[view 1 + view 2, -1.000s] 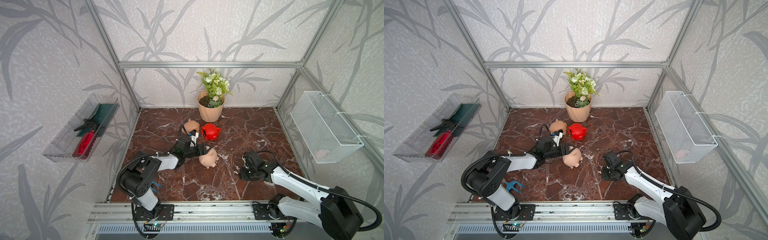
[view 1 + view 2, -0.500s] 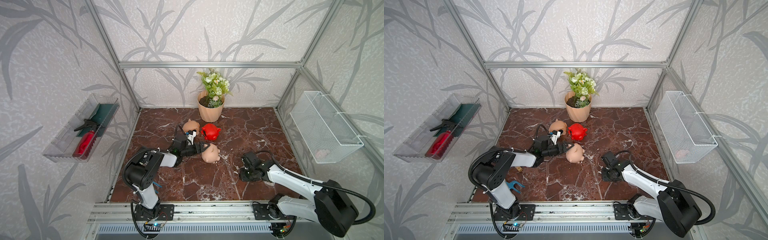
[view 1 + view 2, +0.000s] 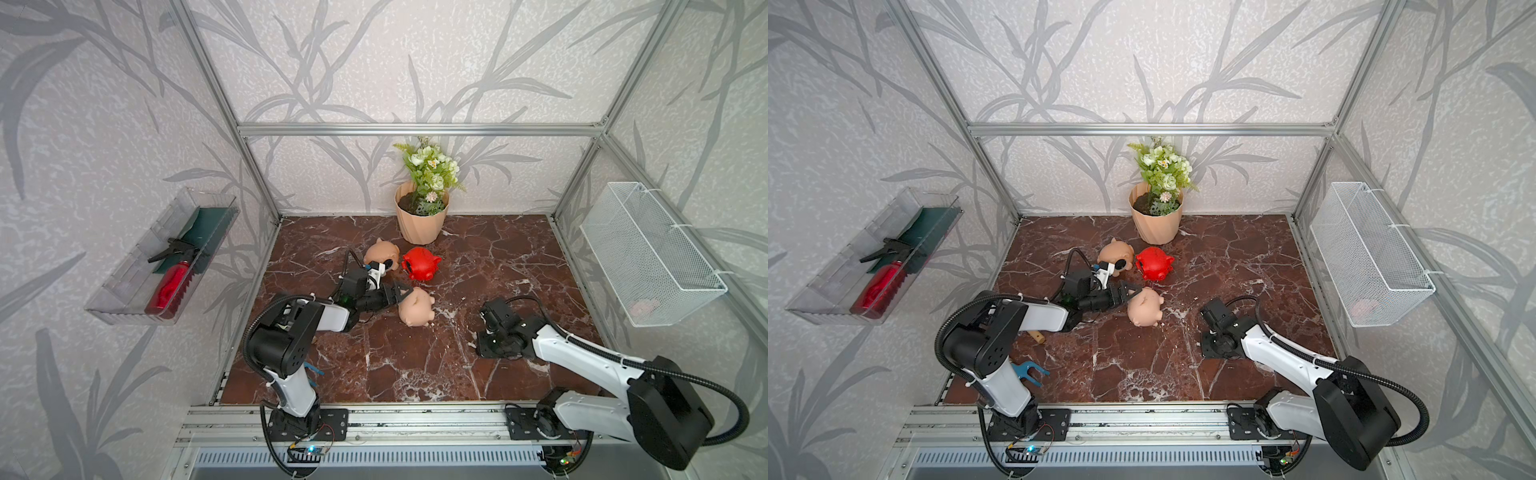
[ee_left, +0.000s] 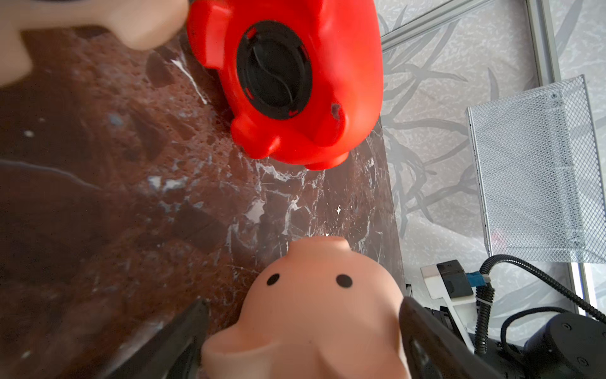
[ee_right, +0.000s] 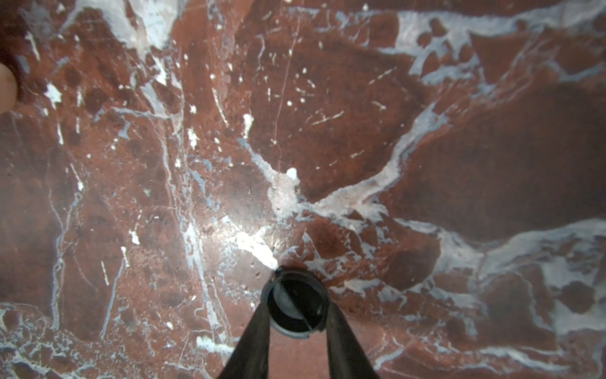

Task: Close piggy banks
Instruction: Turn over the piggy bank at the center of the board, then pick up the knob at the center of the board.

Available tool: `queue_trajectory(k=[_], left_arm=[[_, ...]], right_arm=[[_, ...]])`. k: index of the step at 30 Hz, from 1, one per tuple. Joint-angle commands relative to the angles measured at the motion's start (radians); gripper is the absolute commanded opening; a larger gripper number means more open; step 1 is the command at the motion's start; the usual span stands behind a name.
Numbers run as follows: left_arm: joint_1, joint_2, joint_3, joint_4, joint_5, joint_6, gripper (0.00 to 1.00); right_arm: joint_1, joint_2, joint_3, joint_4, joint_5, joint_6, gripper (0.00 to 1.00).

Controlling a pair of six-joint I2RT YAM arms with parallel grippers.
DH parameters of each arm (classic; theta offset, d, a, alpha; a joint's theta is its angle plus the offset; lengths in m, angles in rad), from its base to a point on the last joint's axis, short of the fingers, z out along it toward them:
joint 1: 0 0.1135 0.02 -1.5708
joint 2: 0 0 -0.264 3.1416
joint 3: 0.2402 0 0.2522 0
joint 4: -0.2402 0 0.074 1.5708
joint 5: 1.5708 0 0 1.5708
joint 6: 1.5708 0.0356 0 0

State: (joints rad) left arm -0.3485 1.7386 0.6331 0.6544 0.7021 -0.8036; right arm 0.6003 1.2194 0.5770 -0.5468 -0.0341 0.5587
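Observation:
Three piggy banks lie on the marble floor in both top views: a far peach one (image 3: 381, 252), a red one (image 3: 420, 266) and a near peach one (image 3: 417, 308). My left gripper (image 3: 401, 296) is open, its fingers standing on either side of the near peach pig's head (image 4: 314, 295). The left wrist view shows the red pig (image 4: 344, 65) on its side, a black plug (image 4: 273, 70) seated in its belly hole. Down at the floor, my right gripper (image 5: 296, 311) is shut on a loose black round plug (image 5: 295, 295). In the top views the right wrist hides those fingers.
A ribbed peach flowerpot (image 3: 422, 216) stands at the back wall. A white wire basket (image 3: 648, 253) hangs on the right wall and a clear tray (image 3: 124, 307) with a red bottle on the left. A blue tool (image 3: 1027, 370) and a small wooden piece (image 3: 1037, 336) lie near the left arm.
The left gripper has opened wider around the near peach pig, which shifted slightly toward the back. The right gripper's fingers have closed in on the black plug.

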Motion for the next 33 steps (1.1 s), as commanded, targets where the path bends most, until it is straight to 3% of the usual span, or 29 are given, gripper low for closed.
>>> queue_trajectory(k=[1,7,33], left_arm=[[0.012,-0.027,0.017,-0.062,0.012,0.039,0.9],[0.029,-0.021,0.023,-0.071,0.021,0.04,0.9],[0.037,-0.036,0.02,-0.083,0.037,0.04,0.9]], right_arm=[[0.011,0.002,0.029,-0.014,0.008,-0.026,0.3],[0.019,0.033,0.041,-0.003,-0.006,-0.042,0.24],[0.028,0.139,0.035,0.0,0.002,-0.042,0.15]])
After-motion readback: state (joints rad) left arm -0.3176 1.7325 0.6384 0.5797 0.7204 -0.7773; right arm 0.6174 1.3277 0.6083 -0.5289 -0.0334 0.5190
